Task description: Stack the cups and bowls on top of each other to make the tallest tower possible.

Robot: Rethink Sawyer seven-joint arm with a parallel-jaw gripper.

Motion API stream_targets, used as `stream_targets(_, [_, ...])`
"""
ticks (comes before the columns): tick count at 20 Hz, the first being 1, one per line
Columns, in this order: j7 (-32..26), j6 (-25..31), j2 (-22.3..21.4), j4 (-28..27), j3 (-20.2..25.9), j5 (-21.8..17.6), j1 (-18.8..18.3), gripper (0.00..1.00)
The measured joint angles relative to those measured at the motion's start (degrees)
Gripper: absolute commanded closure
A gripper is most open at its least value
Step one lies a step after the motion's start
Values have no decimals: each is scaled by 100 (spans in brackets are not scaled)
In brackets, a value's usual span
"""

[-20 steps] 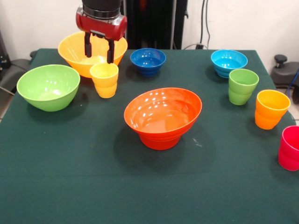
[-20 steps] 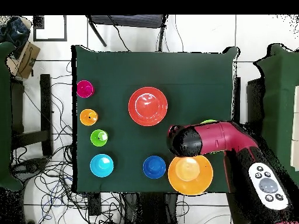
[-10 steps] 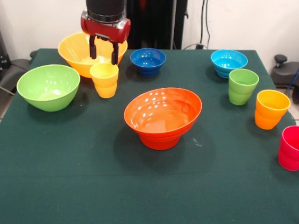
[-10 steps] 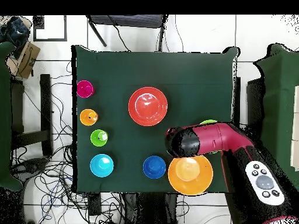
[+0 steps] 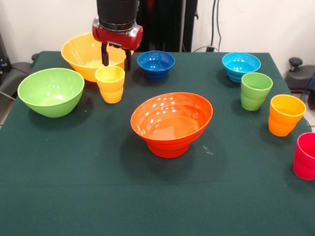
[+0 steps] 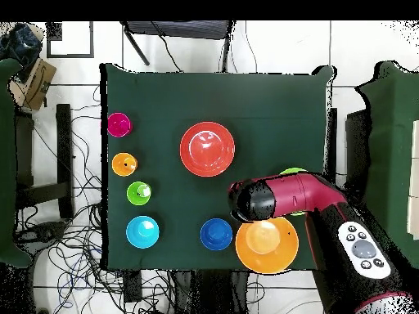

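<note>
My gripper (image 5: 116, 60) is open and empty, hanging just above and behind the yellow cup (image 5: 110, 83), which stands upright on the table. The tower (image 5: 171, 123) is a wide orange bowl on a smaller orange base, at the table's middle; it also shows in the overhead view (image 6: 207, 149). The large yellow bowl (image 5: 81, 53) sits behind the cup, the large green bowl (image 5: 50, 91) to its left. The dark blue bowl (image 5: 156, 64) and light blue bowl (image 5: 240, 65) stand at the back. The green cup (image 5: 255, 91), orange-yellow cup (image 5: 285, 114) and pink-red cup (image 5: 305, 155) line the right side.
In the overhead view the red arm (image 6: 286, 195) covers the yellow cup and most of the green bowl (image 6: 292, 171). The green table cloth (image 5: 74, 187) ends close to the pink-red cup at the right edge.
My gripper has come down and shifted a little to the right in the front view, away from the yellow cup's rim. The cup and the other pieces have not moved.
</note>
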Motion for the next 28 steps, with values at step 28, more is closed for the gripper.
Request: stream_targets(28, [0, -2, 701, -4, -355, -117, 193, 0])
